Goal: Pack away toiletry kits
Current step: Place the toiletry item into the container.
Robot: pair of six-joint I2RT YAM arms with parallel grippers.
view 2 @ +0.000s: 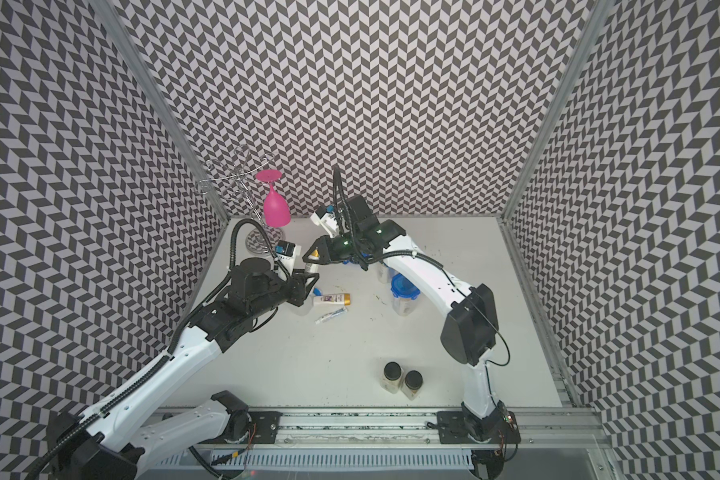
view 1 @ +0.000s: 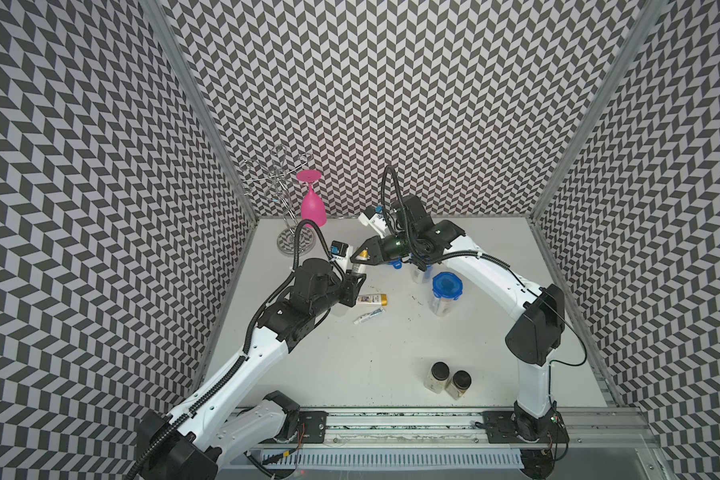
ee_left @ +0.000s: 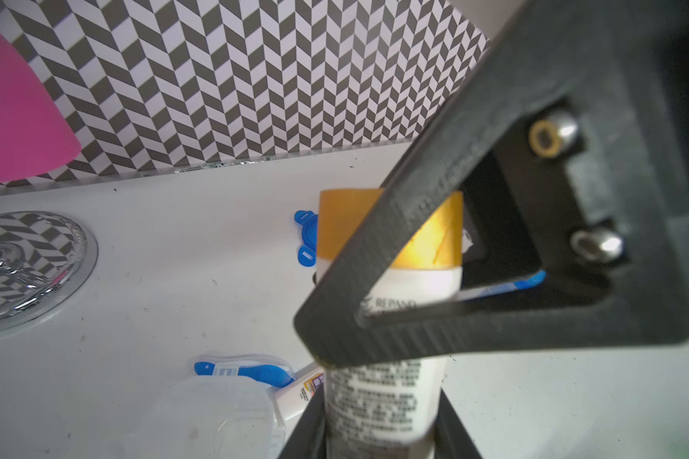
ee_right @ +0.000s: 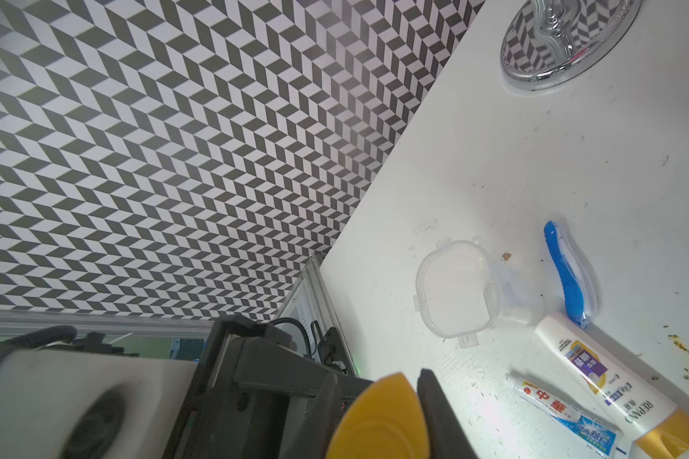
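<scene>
My left gripper (view 1: 356,277) (ee_left: 380,417) is shut on the body of a white bottle (view 1: 360,268) (ee_left: 382,397), which it holds up off the table. My right gripper (view 1: 364,254) (ee_right: 378,397) is shut on that bottle's gold cap (ee_left: 335,222) (ee_right: 378,429), one finger on each side. On the table below lie a second gold-capped bottle (view 1: 372,299) (ee_right: 601,373), a toothpaste tube (view 1: 368,318) (ee_right: 565,417) and a blue toothbrush (ee_right: 565,274). An open clear tub (ee_right: 454,290) lies beside them. A tub with a blue lid (view 1: 447,286) stands to the right.
A loose blue lid (view 1: 395,264) and another tub (view 1: 418,274) sit under my right arm. Two black-capped jars (view 1: 447,380) stand near the front. A pink wine glass (view 1: 312,203) hangs on a chrome rack (view 1: 292,243) at the back left corner.
</scene>
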